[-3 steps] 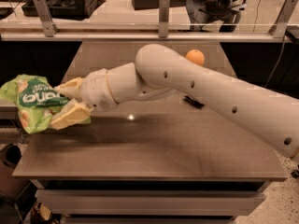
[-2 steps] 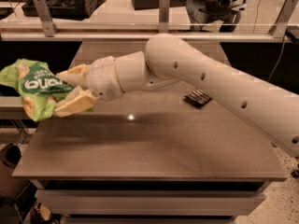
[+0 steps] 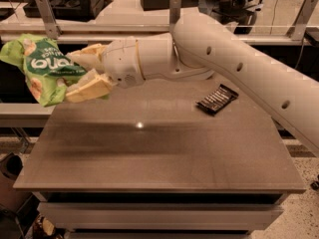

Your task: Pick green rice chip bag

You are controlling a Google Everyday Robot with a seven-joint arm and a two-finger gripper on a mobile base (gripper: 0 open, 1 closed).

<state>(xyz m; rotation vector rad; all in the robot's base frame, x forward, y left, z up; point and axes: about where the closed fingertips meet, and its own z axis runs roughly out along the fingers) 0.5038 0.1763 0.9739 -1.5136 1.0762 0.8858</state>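
The green rice chip bag (image 3: pixel 42 66) is crinkly bright green with white lettering and pictures of tan chips. It hangs in the air at the left, above and just past the table's left edge. My gripper (image 3: pixel 79 73) is shut on the bag's right side, with one cream finger above and one finger (image 3: pixel 89 87) below it. The white arm reaches in from the right across the table.
A small black wrapped bar (image 3: pixel 217 99) lies on the grey table (image 3: pixel 149 153) right of centre. A rail with metal posts (image 3: pixel 47 11) runs behind the table. Desks and dark equipment stand further back.
The gripper has lifted the bag higher, clear of the table. The arm has risen with it, and the black bar shows fully.
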